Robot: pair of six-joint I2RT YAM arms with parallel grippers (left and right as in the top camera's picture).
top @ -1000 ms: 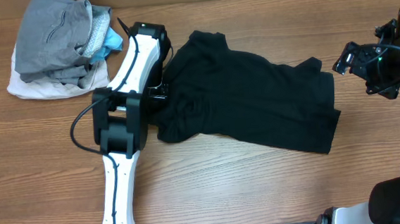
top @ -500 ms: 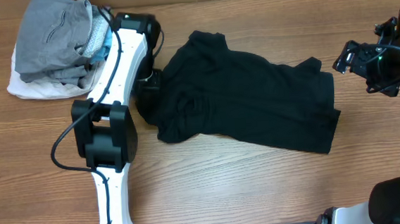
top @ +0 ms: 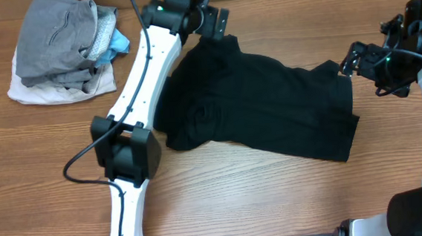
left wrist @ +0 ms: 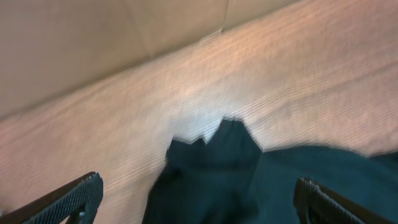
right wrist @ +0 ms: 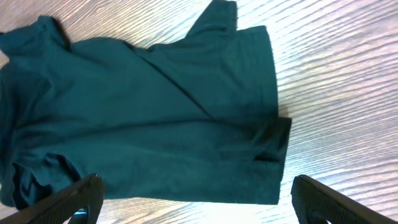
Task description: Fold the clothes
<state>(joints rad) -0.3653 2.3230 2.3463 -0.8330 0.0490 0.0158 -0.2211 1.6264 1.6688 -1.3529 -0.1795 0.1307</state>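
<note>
Overhead, left claw [top: 216, 21] and right claw [top: 359, 58] are hovering apart, empty, by the shirt [top: 270, 114], needing matched firm pinches on its far-edge corners.

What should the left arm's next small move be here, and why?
Probably lower the left gripper onto the far corner of the black garment and pinch it. Its jaws stand wide open and empty, and in the wrist view that corner sits between them.

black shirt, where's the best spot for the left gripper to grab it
Probably the pointed corner at the shirt's far edge, from straight above: it juts out past the flat-lying cloth, and the open left gripper hangs just over it.
</note>
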